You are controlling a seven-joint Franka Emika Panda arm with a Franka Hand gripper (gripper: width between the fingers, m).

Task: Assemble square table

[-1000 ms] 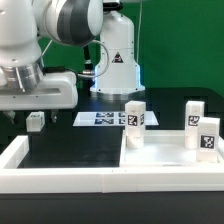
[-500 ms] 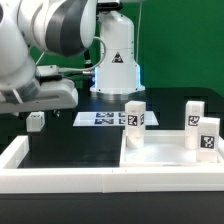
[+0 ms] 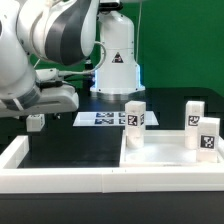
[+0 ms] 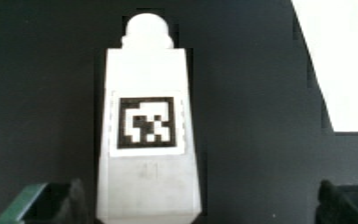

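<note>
Nearest the exterior camera, the long white border wall [image 3: 60, 178] runs along the front of the black table [image 3: 70, 145]. Just behind it, toward the exterior view's right, the square tabletop slab [image 3: 165, 157] lies flat, with three tagged legs standing on it: one [image 3: 134, 122] near its inner corner and two [image 3: 194, 115] [image 3: 206, 141] toward the exterior view's right. The fourth leg [image 4: 146, 130] lies on the table at the exterior view's left, directly beneath the gripper [image 3: 36, 112]; it appears there as a small white block [image 3: 36, 122]. In the wrist view this leg lies lengthwise between the two dark fingertips [image 4: 34, 200], its tag facing the camera and its narrow peg end pointing away. The jaws are spread wider than the leg and hold nothing; each fingertip stands apart from the leg's side. Farther back, the marker board [image 3: 100, 118] lies flat, and behind it stands the arm's base [image 3: 117, 60].

The step in hand appears to be the pick-up of the lying leg. A sound grasp likely calls for lowering straight down with the leg centred between the fingers, closing across its flat sides near mid-length. An off-centre closure could twist the leg and hinder later insertion into a corner hole.
</note>
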